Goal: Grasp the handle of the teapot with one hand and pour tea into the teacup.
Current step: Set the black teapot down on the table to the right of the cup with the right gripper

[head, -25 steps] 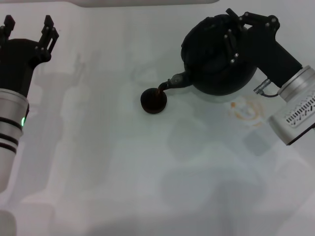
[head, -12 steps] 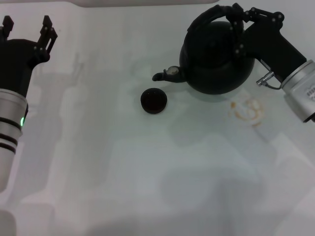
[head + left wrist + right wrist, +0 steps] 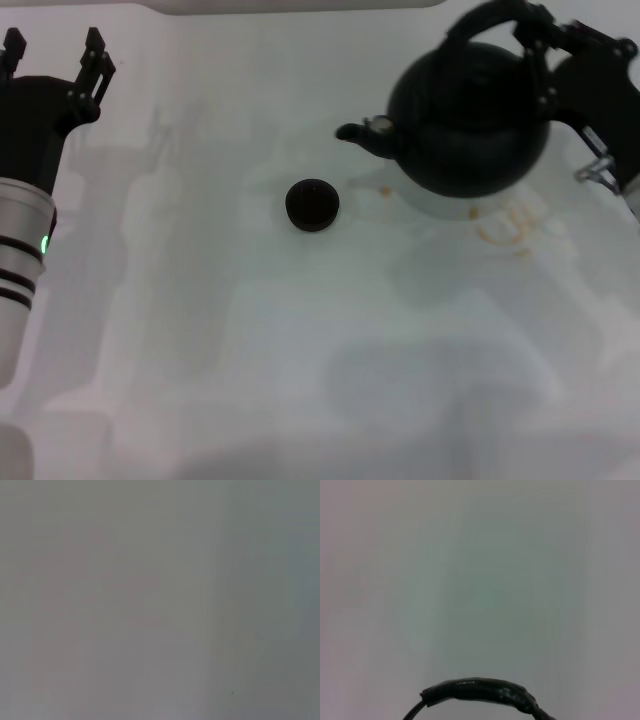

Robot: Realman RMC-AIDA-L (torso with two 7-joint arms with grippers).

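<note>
The black round-bellied teapot [image 3: 468,120] is upright at the back right, its short spout [image 3: 362,134] pointing left. My right gripper [image 3: 540,45] is shut on the arched handle [image 3: 487,16] from the right side. In the right wrist view only the wrapped top of the handle [image 3: 480,690] shows, against a pale, blurred backdrop. The tiny dark teacup [image 3: 312,205] stands on the table to the front left of the spout, apart from the pot, with dark liquid in it. My left gripper [image 3: 55,45] is open and parked at the far left.
Brown tea rings and drips [image 3: 510,225] mark the white table [image 3: 300,350] below and right of the teapot. A few small drops [image 3: 385,190] lie between pot and cup. The left wrist view shows only a blank, blurred backdrop.
The teapot was tilted with tea streaming into the cup; it has swung back upright and moved right and away from the cup, still in my right gripper. The left arm has not moved.
</note>
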